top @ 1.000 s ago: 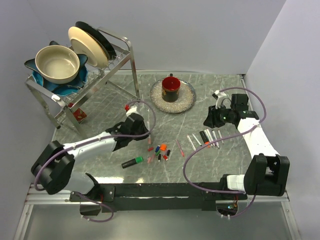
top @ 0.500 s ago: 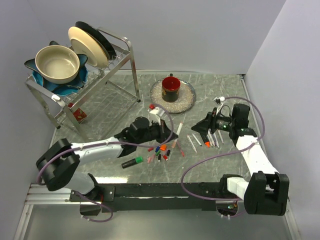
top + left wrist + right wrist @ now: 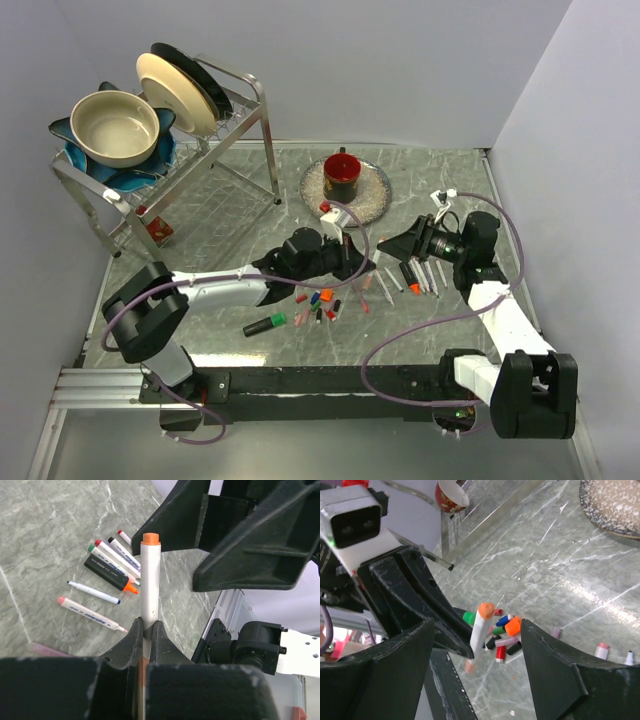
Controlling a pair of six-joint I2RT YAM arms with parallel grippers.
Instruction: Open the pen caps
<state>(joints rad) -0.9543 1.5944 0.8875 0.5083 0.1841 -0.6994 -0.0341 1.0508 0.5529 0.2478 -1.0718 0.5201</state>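
Observation:
My left gripper (image 3: 149, 625) is shut on a slim white pen (image 3: 150, 580) with an orange end plug at its free end. It holds the pen above the table, pointing at my right gripper (image 3: 392, 247). The right gripper (image 3: 476, 630) is open, one finger on each side of the plug end (image 3: 486, 609), not touching it. Several loose pen caps (image 3: 318, 305), red, green, orange, black and blue, lie in a pile below; they also show in the right wrist view (image 3: 502, 635). In the top view the left gripper (image 3: 352, 262) sits mid-table.
A row of uncapped pens and markers (image 3: 415, 275) lies at the right, seen also in the left wrist view (image 3: 112, 565). A black marker with a green cap (image 3: 265, 324) lies front left. A plate (image 3: 372, 205) with a red cup (image 3: 342, 175) stands behind. A dish rack (image 3: 170, 130) is far left.
My left gripper has moved right with the pen in it. My right gripper has swung left to face it and now straddles the plug end.

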